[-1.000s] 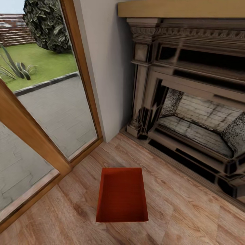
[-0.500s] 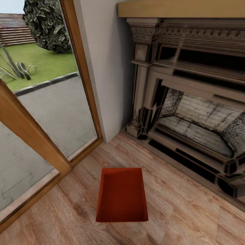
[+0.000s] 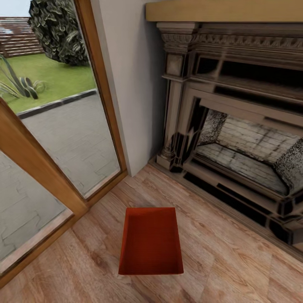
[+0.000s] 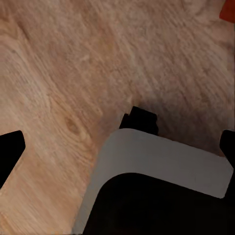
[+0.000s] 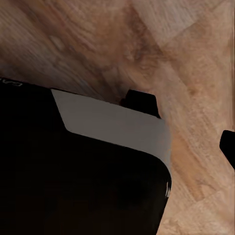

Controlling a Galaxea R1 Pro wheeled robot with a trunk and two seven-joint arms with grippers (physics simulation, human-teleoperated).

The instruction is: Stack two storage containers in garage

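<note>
Sitting on the wood floor (image 3: pixel 235 269), one red bin (image 3: pixel 151 241) is upright, open top up, nothing visible inside. It's low centre in the head view, long axis running away from the camera. Near it to the right is the fireplace (image 3: pixel 235 139), apart from the bin with bare planks between. To its left, a wood-framed glass door (image 3: pixel 63 139), also apart from it. A pale wall section (image 3: pixel 134 84) stands between door and fireplace, beyond the bin's far end.

Head view gives the room layout: brick firebox, dark surround, tan mantel (image 3: pixel 223 10) on top, lawn and paving outside through the glass.

Left wrist view looks down at the same plank floor. A small red-orange corner (image 4: pixel 228 10) sits at the frame edge, likely the bin, well away from the fingers. Two dark fingertips (image 4: pixel 10 149) show at opposite frame edges, so the left gripper (image 4: pixel 120 152) is spread wide, holding nothing. Grey-and-black robot base (image 4: pixel 161 181) sits under it.

Right wrist view: planks plus the robot base (image 5: pixel 98 166) again. One dark fingertip (image 5: pixel 228 147) is at the frame edge; the other is out of frame, so I can't tell the right gripper's spread.
</note>
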